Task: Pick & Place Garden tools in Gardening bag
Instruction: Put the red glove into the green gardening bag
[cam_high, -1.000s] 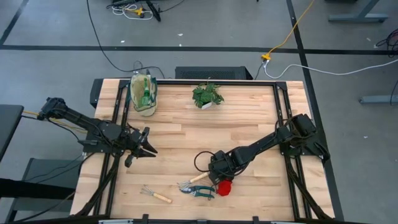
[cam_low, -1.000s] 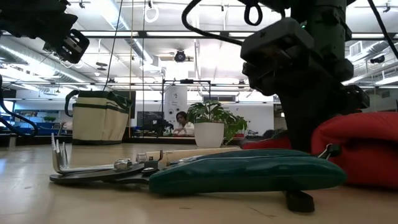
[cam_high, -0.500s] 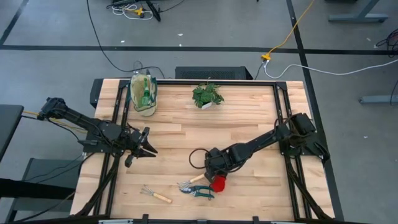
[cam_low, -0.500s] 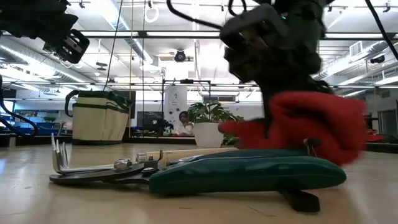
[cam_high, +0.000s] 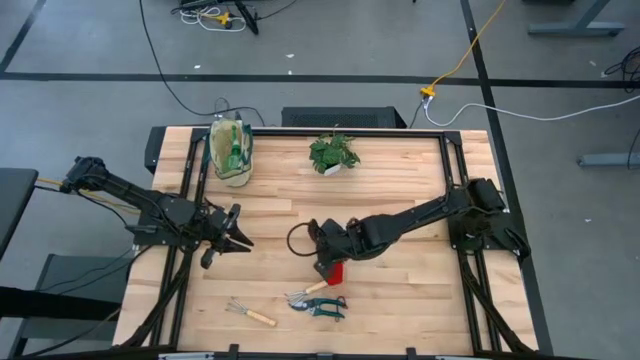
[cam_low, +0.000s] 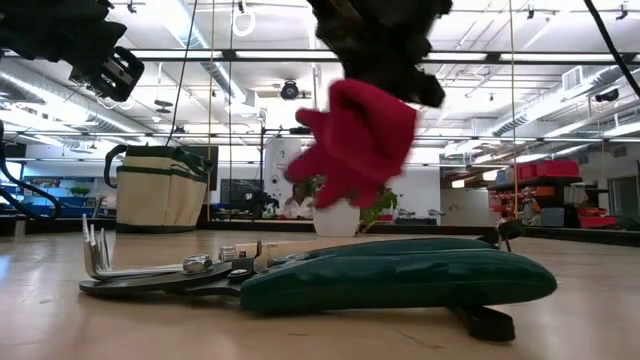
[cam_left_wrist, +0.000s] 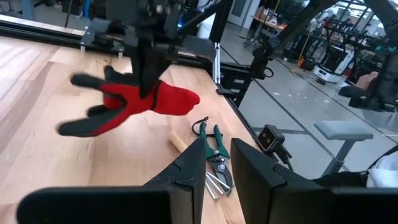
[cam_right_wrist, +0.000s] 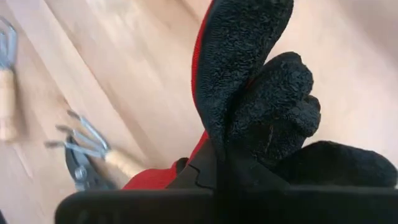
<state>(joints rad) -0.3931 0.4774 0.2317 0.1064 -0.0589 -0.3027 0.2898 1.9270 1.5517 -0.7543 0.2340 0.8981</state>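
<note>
My right gripper (cam_high: 328, 260) hangs over the middle of the table, shut on a red-and-black glove (cam_high: 335, 271), which also shows in the low view (cam_low: 360, 140) and the left wrist view (cam_left_wrist: 137, 102). Teal-handled pruning shears (cam_high: 322, 305) lie flat near the front edge, beside a wooden-handled tool (cam_high: 314, 289). A small hand rake (cam_high: 250, 314) lies to their left. The beige gardening bag (cam_high: 231, 150) stands at the far left with a green spray bottle (cam_high: 235, 155) inside. My left gripper (cam_high: 240, 240) waits open at the table's left side. My right gripper pinches the glove about its middle (cam_right_wrist: 214, 152) between its two fingers, coming from above at a slant. The glove is lifted clear of the table. Its black fingers (cam_left_wrist: 87, 124) stick out to one side and its red cuff (cam_left_wrist: 180, 99) to the other.
A leafy plant in a white pot (cam_high: 333, 153) stands at the far middle of the table. A black cable loop (cam_high: 298, 240) curls off the right wrist. Bare wood (cam_high: 400, 180) lies between the plant, the bag and the arms.
My right gripper has shut on the red glove beside the shears, then risen and swung toward the table's left and far side, rolling its wrist. The glove has come off the table and now hangs clear. The shears and rake have stayed where they were.
</note>
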